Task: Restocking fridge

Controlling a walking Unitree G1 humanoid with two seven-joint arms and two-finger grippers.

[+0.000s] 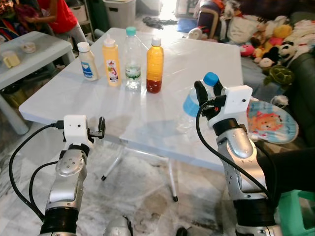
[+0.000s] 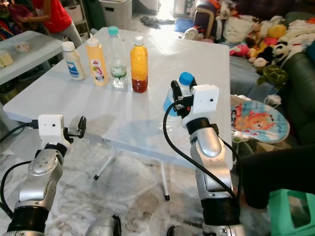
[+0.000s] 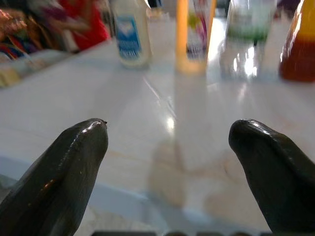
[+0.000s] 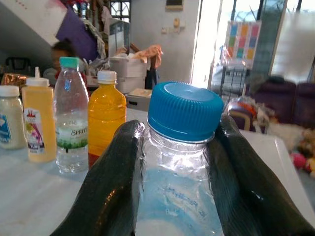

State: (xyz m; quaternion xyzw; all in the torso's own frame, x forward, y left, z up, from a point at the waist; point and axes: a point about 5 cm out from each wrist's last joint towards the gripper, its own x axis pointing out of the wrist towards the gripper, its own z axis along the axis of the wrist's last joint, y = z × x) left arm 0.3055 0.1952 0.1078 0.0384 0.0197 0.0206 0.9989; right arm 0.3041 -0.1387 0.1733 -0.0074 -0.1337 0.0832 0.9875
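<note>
nearest the robot, its left gripper (image 1: 101,127) hangs at the near edge of the white bench (image 1: 162,93), jaws spread wide and empty; in the left wrist view the two black fingers (image 3: 64,167) frame bare bench top with the row of bottles beyond. on the robot's right side, the right gripper (image 4: 178,147) has its jaws closed on the neck of a clear water bottle with a blue cap (image 4: 184,110), one finger on each side just under the cap. from the head views that bottle (image 1: 193,104) is upright or nearly so, near the right part of the bench; whether its base is touching the surface or already lifted cannot be told.

further off, toward the far left part of the bench, four things stand in a row, close beside one another: a white squeeze bottle (image 1: 87,61), a yellow sauce bottle (image 1: 111,61), a clear bottle with a teal cap (image 1: 132,59) and an orange drink bottle (image 1: 154,65). all are upright and well apart from either gripper. beyond the bench a person in a red top (image 1: 56,14) is by a smaller side table (image 1: 37,49), and stuffed toys (image 1: 273,39) are heaped at the far right.

the step in hand looks like the pickup of the first bottle for the fridge. no fridge can be seen, so the next move probably calls for lifting the bottle clear while keeping it upright, then turning away from the bench to carry it. the grip sits high on a thin, crushable neck, so a steady hold matters. four bottles remain, so the task seems to be early.
</note>
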